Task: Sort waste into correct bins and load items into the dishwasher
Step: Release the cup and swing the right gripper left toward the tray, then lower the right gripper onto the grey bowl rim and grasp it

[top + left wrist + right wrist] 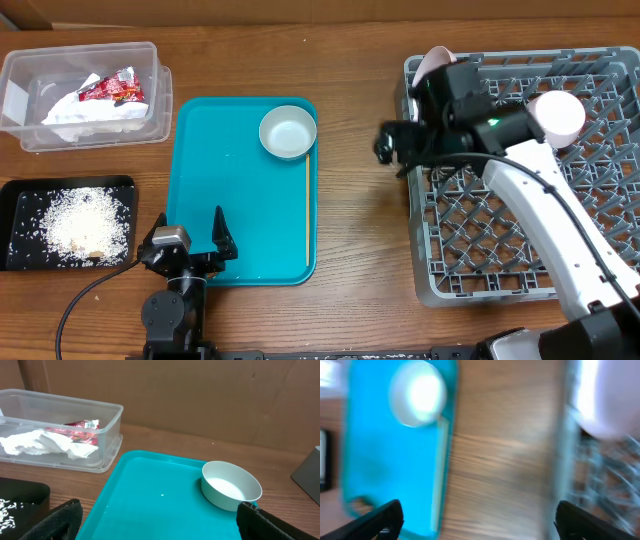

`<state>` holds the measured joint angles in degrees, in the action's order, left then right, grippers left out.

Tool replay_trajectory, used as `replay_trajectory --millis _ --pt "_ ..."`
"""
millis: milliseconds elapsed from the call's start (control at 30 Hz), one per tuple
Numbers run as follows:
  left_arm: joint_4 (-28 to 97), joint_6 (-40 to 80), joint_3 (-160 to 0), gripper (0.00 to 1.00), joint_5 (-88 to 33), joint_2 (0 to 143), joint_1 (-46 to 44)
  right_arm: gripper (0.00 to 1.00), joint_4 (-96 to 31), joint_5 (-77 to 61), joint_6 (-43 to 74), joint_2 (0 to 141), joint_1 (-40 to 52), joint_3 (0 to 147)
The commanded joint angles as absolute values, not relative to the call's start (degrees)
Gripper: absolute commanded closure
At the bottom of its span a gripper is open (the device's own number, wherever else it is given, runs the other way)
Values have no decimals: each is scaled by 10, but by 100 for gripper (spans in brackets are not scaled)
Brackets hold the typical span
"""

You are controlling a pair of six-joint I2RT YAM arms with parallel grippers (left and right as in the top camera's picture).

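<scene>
Right claw (480,522) spread wide, gripping nothing, hovering just left of the dish rack (520,250)
Left claw (190,245) gapes too, at the teal tray's (240,200) near edge. The bowl (288,133) sits on that tray, and a pink plate (433,62) is in the rack's far-left corner.

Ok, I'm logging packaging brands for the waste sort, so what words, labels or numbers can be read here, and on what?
No text can be read in any view.
Red snack wrapper in the clear tub: a white patch of print, too small to read.
Teal tray, bowl, dish rack, black tray: no markings visible.
Right wrist view: too blurred to show any text.
</scene>
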<state>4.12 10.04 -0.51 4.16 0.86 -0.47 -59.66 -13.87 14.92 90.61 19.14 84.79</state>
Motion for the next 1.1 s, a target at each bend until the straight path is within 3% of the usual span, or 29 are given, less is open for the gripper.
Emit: replay_trajectory --millis 0,233,500,767,1067 --pt "40 88 -3 0 49 3 -7 0 -556 -256 150 900 193 866" --pt "40 88 -3 0 49 3 -7 0 -413 -251 153 906 225 865" --pt "40 88 -3 0 49 3 -7 0 -278 -99 165 996 328 866" --pt "40 88 -3 0 49 3 -7 0 -214 15 135 1094 396 867" --pt "40 88 -3 0 49 3 -7 0 -184 11 133 1172 409 867"
